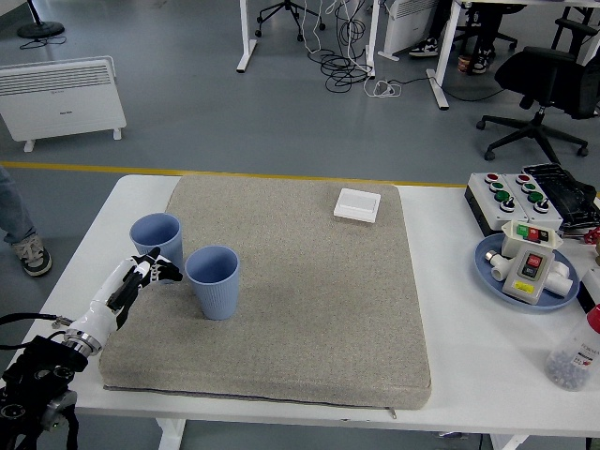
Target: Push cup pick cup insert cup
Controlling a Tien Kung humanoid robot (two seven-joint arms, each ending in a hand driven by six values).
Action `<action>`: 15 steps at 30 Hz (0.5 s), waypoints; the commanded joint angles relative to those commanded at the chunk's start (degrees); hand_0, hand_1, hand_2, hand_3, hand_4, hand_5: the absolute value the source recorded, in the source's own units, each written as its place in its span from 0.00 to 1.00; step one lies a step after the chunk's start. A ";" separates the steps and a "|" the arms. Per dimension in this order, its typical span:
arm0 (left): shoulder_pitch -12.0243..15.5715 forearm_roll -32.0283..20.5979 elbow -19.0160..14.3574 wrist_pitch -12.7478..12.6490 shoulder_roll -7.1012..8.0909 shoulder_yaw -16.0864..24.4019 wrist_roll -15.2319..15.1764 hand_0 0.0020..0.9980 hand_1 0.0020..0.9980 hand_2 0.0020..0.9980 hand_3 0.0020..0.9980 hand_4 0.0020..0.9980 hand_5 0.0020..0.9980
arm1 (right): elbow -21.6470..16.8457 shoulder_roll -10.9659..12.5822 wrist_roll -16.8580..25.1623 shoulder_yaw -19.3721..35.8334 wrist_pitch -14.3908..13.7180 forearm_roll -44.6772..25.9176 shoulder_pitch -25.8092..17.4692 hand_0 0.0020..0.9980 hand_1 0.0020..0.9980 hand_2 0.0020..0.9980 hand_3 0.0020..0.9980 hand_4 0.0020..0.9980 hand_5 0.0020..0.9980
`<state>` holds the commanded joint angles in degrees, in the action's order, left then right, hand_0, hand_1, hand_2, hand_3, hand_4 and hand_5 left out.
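Note:
Two light blue ribbed cups stand upright on the grey mat (309,291). One cup (156,241) is at the mat's left edge, the other cup (213,281) just right and nearer. My left hand (142,275) reaches in from the lower left, its black-and-white fingers extended with their tips at the lower front of the left cup, in the gap between the two cups. It holds nothing. My right arm does not show.
A small white square box (357,204) lies at the mat's far right. On the table's right are a button box (514,195), a blue plate (487,267) carrying a switch unit, and a plastic jar (574,356). A person's shoe shows at the far left.

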<state>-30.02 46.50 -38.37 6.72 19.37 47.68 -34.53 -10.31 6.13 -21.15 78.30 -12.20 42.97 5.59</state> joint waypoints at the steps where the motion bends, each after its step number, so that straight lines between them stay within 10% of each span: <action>1: 0.71 0.50 -1.11 -0.03 0.40 0.80 -0.06 0.66 0.53 0.49 0.44 0.53 1.00 | 0.00 0.03 0.04 0.00 0.01 -0.08 0.03 0.68 0.59 0.61 0.58 0.12 0.55; 15: 12.40 9.01 -21.89 -2.35 8.78 17.33 -0.04 0.47 0.51 0.49 0.43 0.55 1.00 | 0.00 0.28 0.24 0.26 -0.03 -0.68 -0.17 0.68 0.59 0.60 0.58 0.12 0.55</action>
<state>-17.62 55.51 -60.26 4.37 28.14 65.01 -34.57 -10.31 6.41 -20.91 78.56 -12.23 42.29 5.42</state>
